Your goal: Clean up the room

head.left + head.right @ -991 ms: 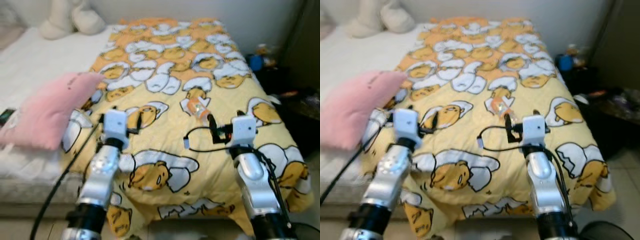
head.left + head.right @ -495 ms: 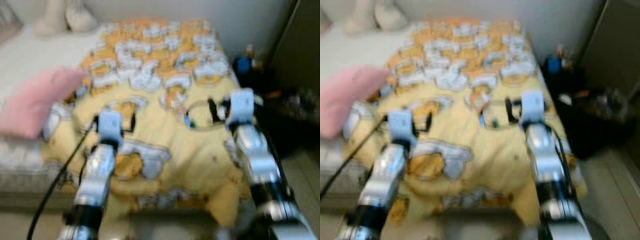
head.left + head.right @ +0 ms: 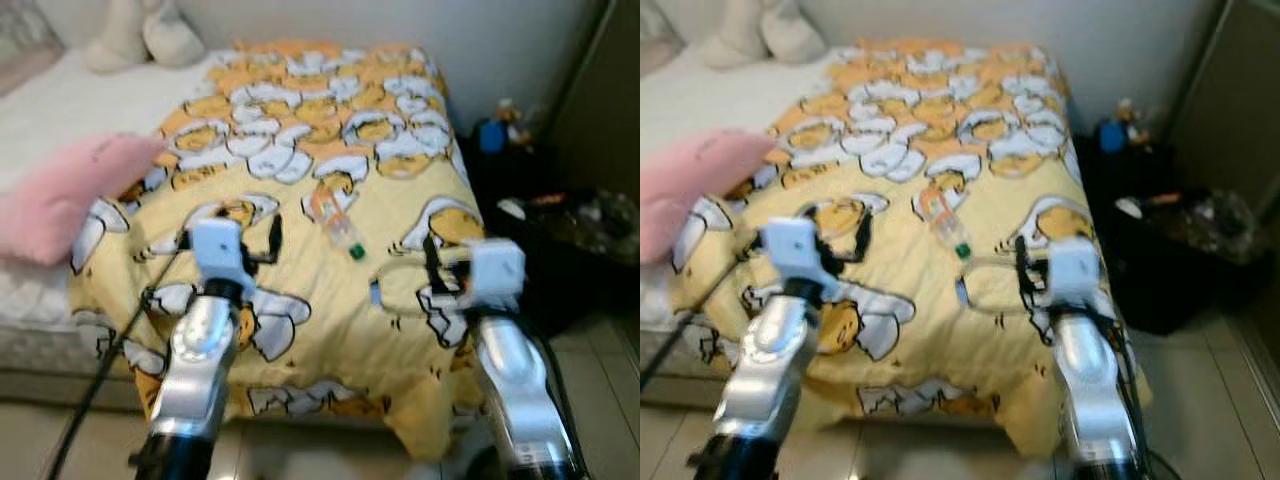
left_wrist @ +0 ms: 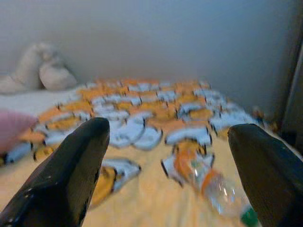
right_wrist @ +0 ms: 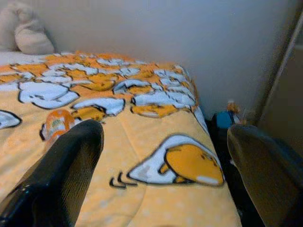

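I see the plastic bottle (image 3: 340, 229) lying on the quilt (image 3: 400, 330), ahead of my left gripper (image 4: 170, 170) and off to its right; both it and the right gripper (image 5: 165, 175) are spread wide, empty. I'd reach slowly, straddling the bottle's body.

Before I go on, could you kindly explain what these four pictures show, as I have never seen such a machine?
It is a humanoid robot standing at the foot of a bed. Two pictures come from cameras in its head, looking down past its silver arms. The other two come from cameras on its wrists, looking along the black fingers of the left gripper and the right gripper; both are open and hold nothing. On the yellow patterned blanket lies a plastic bottle, with a pink pillow beside it.
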### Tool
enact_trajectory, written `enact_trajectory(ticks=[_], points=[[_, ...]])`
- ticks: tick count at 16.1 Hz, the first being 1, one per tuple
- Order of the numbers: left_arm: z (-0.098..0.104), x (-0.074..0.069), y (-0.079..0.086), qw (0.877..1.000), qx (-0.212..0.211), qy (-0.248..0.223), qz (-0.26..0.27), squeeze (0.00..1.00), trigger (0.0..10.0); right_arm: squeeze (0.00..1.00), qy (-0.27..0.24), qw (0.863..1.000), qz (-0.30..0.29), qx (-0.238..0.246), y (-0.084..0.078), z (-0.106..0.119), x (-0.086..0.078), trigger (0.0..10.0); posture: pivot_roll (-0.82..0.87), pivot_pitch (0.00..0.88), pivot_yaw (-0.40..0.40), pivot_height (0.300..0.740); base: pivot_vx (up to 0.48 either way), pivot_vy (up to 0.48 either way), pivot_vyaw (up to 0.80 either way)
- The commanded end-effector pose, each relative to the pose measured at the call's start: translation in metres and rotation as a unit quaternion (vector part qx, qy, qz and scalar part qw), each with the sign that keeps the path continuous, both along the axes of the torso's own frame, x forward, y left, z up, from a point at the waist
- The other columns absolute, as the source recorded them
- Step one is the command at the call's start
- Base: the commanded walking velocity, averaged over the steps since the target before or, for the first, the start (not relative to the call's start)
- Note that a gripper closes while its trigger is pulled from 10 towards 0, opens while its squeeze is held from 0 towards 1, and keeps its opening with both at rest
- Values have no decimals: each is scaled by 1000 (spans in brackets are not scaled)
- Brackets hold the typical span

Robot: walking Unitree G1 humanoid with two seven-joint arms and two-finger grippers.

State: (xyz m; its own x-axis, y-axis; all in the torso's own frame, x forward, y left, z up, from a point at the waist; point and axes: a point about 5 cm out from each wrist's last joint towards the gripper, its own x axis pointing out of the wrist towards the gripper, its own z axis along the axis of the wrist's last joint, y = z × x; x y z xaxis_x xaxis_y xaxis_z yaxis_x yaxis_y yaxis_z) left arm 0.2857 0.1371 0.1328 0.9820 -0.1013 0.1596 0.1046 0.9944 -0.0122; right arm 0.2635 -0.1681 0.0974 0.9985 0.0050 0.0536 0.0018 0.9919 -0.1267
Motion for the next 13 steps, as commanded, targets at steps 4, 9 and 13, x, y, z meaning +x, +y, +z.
enact_trajectory(ticks=[4, 9, 13], points=[[5, 2, 13, 999, -5, 19, 25, 0, 10000, 0, 7, 1000, 15, 6, 8, -3, -2, 10000, -117, 0, 95, 735, 480, 0, 0], [6, -4, 16, 997, 35, 20, 63, 0, 10000, 0, -5, 1000, 26, -11, 6, 22, 27, 10000, -108, 0, 90, 735, 457, 55, 0], [3, 3, 13, 998, 27, 37, 47, 0, 10000, 0, -21, 999, 43, -11, 9, 34, 42, 10000, -99, 0, 79, 735, 0, 240, 0]])
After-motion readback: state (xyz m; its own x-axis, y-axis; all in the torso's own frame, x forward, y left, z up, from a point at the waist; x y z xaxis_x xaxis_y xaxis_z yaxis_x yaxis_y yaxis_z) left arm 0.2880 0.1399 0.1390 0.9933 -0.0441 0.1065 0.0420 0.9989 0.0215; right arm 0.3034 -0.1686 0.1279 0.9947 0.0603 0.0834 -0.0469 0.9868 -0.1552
